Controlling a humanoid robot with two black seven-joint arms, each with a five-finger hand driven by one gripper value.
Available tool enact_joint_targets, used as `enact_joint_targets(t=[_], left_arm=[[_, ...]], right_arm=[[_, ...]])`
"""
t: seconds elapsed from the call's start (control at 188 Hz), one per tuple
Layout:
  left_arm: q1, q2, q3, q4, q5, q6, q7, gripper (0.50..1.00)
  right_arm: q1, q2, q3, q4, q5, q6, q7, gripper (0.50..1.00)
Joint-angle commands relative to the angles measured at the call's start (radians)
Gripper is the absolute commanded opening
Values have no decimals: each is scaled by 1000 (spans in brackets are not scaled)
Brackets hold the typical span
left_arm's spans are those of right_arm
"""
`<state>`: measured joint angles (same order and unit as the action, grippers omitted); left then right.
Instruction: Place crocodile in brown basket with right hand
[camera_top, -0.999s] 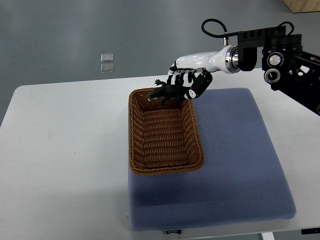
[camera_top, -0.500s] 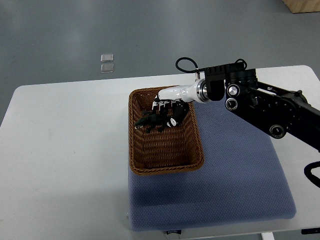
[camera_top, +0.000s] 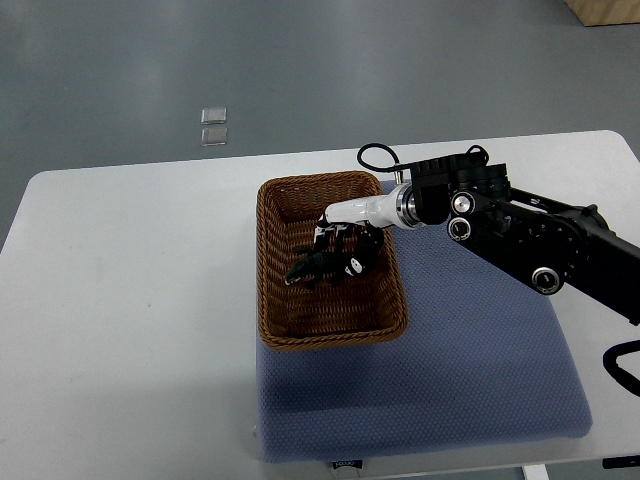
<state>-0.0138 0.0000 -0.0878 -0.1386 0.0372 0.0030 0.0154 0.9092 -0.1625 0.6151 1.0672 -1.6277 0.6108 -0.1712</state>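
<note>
A dark green toy crocodile (camera_top: 312, 268) is inside the brown wicker basket (camera_top: 272, 290), low over its floor. My right hand (camera_top: 342, 247) reaches down into the basket from the right, white with black fingers, and is shut on the crocodile's tail end. The crocodile's head points to the lower left. Whether it touches the basket floor I cannot tell. The black right arm (camera_top: 520, 240) stretches in from the right edge over the basket's right wall. No left arm shows.
The basket stands on the left part of a blue-grey padded mat (camera_top: 470, 340), which lies on a white table (camera_top: 120, 300). Two small clear squares (camera_top: 213, 125) lie on the grey floor beyond the table.
The right hand carried the crocodile from above the basket's far rim down into the basket, moving nearer and lower. The arm has swung in over the mat.
</note>
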Motion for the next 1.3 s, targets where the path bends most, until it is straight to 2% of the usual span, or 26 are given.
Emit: enact_joint_targets(t=[0.0,0.048,0.26,0.441,0.579,0.723,0.845,0.936,1.068,1.164,1.297], left_arm=[[0,0,-1,1,0,0,0,1000],[0,0,0,1,0,0,-2,1000],[0,0,-1,1,0,0,0,1000],[0,0,-1,1,0,0,0,1000],[0,0,-1,1,0,0,0,1000],[0,0,-1,1,0,0,0,1000],[0,0,0,1,0,0,0,1000],[0,0,-1,1,0,0,0,1000],[0,0,0,1,0,0,0,1000],[0,0,0,1,0,0,0,1000],[0,0,0,1,0,0,0,1000]], right_arm=[[-3,0,2,-3,0,0,-1,901],[-1,0,5,-1,3,0,-1,928],[20,-22,35,10,25,0,1,928],[28,-48,213,7,129,0,1,928],[-23,-49,400,-12,281,0,9,928],[-84,-40,540,-69,502,-92,21,928],[-133,-38,591,-127,758,-195,87,928],[-156,-37,594,-194,1035,-284,179,928],[-181,-22,592,-273,1368,-378,268,928],[-210,-6,592,-316,1506,-384,295,930],[-256,35,594,-331,1614,-373,300,930]])
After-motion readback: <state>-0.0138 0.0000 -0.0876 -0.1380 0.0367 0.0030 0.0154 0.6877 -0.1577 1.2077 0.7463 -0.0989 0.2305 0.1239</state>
